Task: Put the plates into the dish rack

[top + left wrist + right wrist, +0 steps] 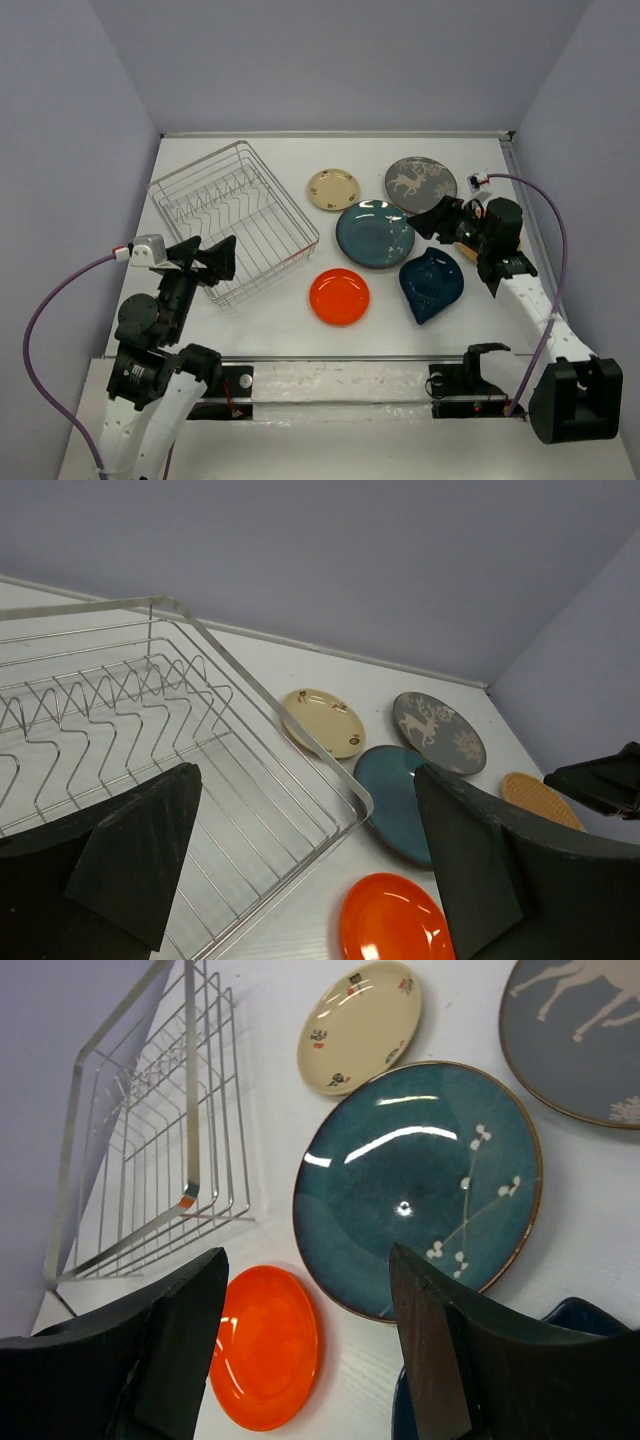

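The silver wire dish rack (235, 220) stands empty at the left. Five plates lie flat to its right: small cream (333, 189), grey deer-print (420, 183), large teal (374, 234), orange (339, 296) and dark blue leaf-shaped (431, 285). The tan woven plate (540, 798) shows only partly, at the far right. My left gripper (215, 262) is open and empty over the rack's near corner (262, 690). My right gripper (440, 215) is open and empty above the teal plate's right edge (418, 1185), between the grey plate (265, 1345) and the leaf plate (575, 1310).
Grey walls close in the white table on the left, back and right. A raised rail runs along the table's near edge (330, 358). Purple cables loop off both arms.
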`<act>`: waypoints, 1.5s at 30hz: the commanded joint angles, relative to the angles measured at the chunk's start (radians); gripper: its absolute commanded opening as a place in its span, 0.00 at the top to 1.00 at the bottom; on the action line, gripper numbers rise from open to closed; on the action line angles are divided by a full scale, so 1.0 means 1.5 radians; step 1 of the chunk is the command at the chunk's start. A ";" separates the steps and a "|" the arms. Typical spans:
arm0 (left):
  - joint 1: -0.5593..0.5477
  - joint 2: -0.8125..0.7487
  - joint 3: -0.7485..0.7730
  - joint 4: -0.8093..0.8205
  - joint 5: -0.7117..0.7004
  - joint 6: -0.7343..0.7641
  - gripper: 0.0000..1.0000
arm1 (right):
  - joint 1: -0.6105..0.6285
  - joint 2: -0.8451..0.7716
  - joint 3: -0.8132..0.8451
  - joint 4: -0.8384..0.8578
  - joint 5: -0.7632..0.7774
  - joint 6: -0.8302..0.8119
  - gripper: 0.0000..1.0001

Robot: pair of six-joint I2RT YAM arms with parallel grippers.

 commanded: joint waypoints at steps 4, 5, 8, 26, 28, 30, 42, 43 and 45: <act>0.002 0.010 0.006 0.029 0.026 0.018 0.01 | -0.047 0.055 0.016 -0.003 0.010 -0.015 0.29; 0.003 0.011 0.004 0.031 0.030 0.017 0.01 | -0.057 0.080 0.019 -0.002 0.011 -0.021 0.29; 0.003 0.010 0.002 0.035 0.042 0.020 0.01 | -0.083 0.123 0.026 0.001 0.010 -0.020 0.29; -0.005 -0.001 -0.008 0.044 0.077 0.019 0.01 | -0.091 0.413 0.126 0.021 -0.040 -0.066 0.34; -0.006 0.001 -0.008 0.044 0.080 0.019 0.01 | -0.091 0.444 0.141 0.025 -0.057 -0.065 0.36; -0.005 0.002 -0.009 0.044 0.081 0.018 0.01 | -0.091 0.466 0.152 0.028 -0.097 -0.061 0.38; -0.006 -0.008 -0.009 0.043 0.074 0.019 0.01 | -0.057 0.565 0.162 0.101 -0.135 -0.006 0.53; -0.006 -0.008 -0.008 0.043 0.073 0.019 0.01 | -0.057 0.572 0.161 0.113 -0.145 -0.001 0.56; -0.006 -0.009 -0.009 0.044 0.073 0.017 0.01 | -0.057 0.581 0.165 0.115 -0.152 0.000 0.60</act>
